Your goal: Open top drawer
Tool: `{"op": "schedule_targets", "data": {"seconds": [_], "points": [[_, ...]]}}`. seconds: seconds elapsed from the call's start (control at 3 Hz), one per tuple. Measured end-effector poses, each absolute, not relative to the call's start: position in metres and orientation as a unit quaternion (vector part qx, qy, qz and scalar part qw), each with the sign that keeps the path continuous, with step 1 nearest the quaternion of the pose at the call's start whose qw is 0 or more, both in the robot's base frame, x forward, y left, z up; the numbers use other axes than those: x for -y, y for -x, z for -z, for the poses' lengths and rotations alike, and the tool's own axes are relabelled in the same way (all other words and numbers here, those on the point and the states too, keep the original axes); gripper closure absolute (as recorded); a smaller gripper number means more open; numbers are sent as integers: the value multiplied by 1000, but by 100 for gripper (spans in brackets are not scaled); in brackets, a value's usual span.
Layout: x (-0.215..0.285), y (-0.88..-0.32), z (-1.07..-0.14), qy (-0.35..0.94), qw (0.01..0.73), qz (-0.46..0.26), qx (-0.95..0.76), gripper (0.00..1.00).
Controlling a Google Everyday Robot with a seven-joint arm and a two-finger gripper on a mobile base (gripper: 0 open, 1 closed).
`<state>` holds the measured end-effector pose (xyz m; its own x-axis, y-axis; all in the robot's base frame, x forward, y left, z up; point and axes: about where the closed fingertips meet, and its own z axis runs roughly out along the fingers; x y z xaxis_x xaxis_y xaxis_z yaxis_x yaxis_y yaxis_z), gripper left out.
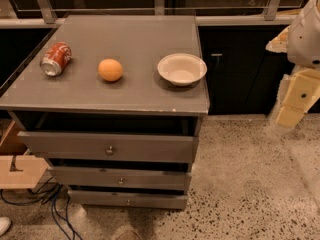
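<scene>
The top drawer [75, 145] is the widest grey front of three in a grey cabinet, with a small round metal knob [110, 150] at its centre. Its front stands a little forward of the cabinet frame, with a dark gap above it. Its inside does not show. Below it are a narrower middle drawer [150, 179] and a slim bottom drawer [150, 201]. My gripper [288, 113] hangs at the far right of the view on the white and beige arm. It is above the floor, well away from the cabinet, and touches nothing.
On the cabinet top [135, 39] lie a tipped red soda can [55, 59], an orange [110, 69] and a white bowl [182, 69]. A wooden box [17, 170] and cables [47, 204] sit at the lower left. Dark cupboards [235, 74] stand behind. Speckled floor [250, 184] lies to the right.
</scene>
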<state>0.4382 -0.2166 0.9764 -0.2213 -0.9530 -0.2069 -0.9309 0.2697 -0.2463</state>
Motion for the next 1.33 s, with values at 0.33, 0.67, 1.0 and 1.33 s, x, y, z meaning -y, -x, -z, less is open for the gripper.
{"op": "schedule_targets", "data": {"seconds": [0.33,0.67,1.0,1.33], "points": [[217,-438,-976,603,159,35,-781,0],[190,-410,-941,614,156,32,-773,0],[190,-410,-941,614,156,32,-773,0],[178,-398,-925,617,148,24,-773,0]]}}
